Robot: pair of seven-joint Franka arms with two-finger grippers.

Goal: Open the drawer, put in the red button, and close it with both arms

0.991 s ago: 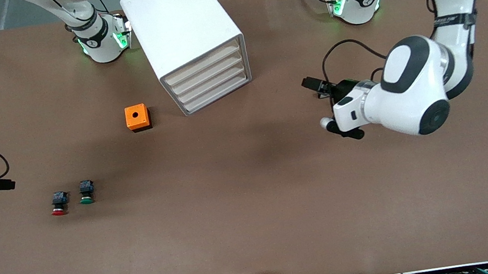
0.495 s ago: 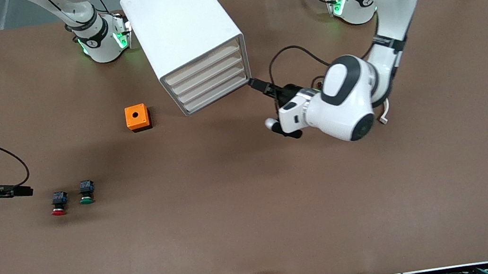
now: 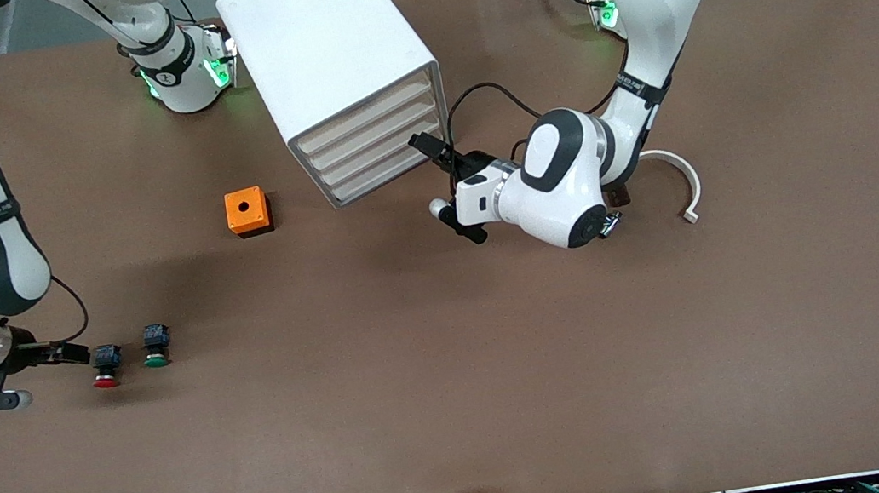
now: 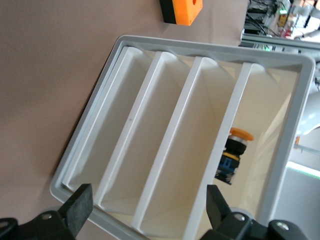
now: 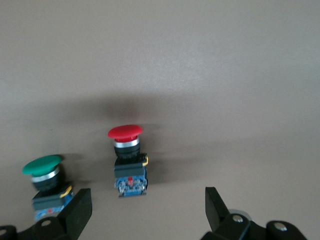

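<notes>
right gripper, fingers spread, sits just beside the red button, whose glossy mushroom cap lies on matte brown table by its green twin. left gripper, spread, faces the boxy white cabinet's shut cream drawer.

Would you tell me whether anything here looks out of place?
An orange-capped button lies inside the cabinet, in an end compartment facing the open left gripper. A white curved strip lies near the left arm. The open right gripper hovers by the red button.
</notes>
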